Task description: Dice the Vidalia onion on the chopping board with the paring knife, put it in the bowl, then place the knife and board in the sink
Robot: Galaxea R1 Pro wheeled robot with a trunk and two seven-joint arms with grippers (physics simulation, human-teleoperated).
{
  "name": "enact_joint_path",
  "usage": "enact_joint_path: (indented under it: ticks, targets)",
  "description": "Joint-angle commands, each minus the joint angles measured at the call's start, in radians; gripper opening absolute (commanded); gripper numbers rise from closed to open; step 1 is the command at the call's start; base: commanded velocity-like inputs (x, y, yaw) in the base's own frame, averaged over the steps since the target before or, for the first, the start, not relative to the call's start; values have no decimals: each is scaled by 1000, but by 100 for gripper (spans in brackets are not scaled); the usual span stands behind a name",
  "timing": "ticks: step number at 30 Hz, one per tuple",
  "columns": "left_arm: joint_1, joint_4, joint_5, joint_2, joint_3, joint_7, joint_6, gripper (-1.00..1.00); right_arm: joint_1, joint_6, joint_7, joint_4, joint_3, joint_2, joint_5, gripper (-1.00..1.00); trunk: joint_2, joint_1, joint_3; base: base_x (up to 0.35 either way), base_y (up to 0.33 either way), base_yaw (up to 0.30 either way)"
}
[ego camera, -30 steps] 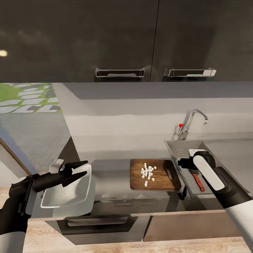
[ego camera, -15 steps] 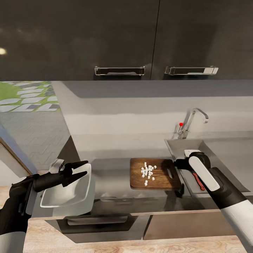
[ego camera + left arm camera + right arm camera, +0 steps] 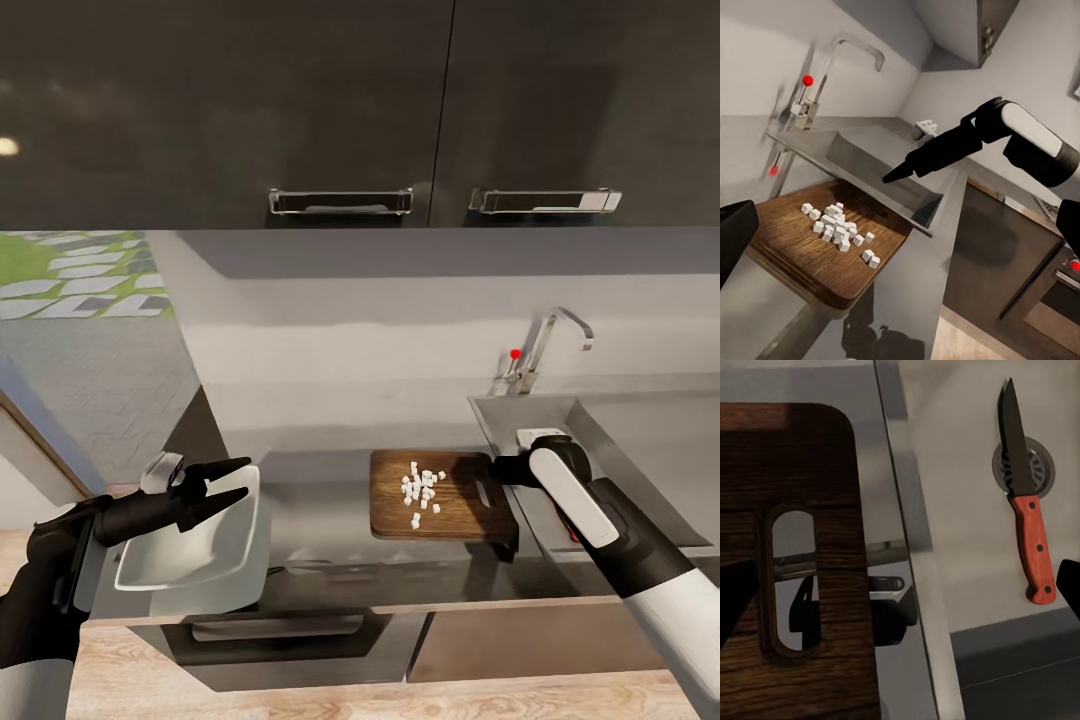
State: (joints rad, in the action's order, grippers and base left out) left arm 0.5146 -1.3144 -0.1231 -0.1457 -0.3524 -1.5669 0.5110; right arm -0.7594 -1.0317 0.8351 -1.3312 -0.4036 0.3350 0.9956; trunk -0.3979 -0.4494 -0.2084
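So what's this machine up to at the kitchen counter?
It is partway through a chopping job. Diced onion pieces still lie on the chopping board, not yet in the white bowl, which sits on the countertop under the left end effector. That end effector is open and empty. The paring knife already lies in the sink, its blade over the drain. The right end effector hovers near the board's slotted end, holding nothing.

text: none legible | labels: none | signs: none on cabinets, sink or board
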Motion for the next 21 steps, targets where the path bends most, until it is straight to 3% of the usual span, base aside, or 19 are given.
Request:
enact_joint_path:
  ticks: [1,21]
  targets:
    - [1,0,0,0,0,-4,11,100,-1,-2,10,-1,-3,1,9,100,-2,-1,-2,0,0,0]
    - [1,1,0,0,0,-4,11,100,-1,-2,12,-1,-3,1,9,100,-2,-1,-18,0,0,0]
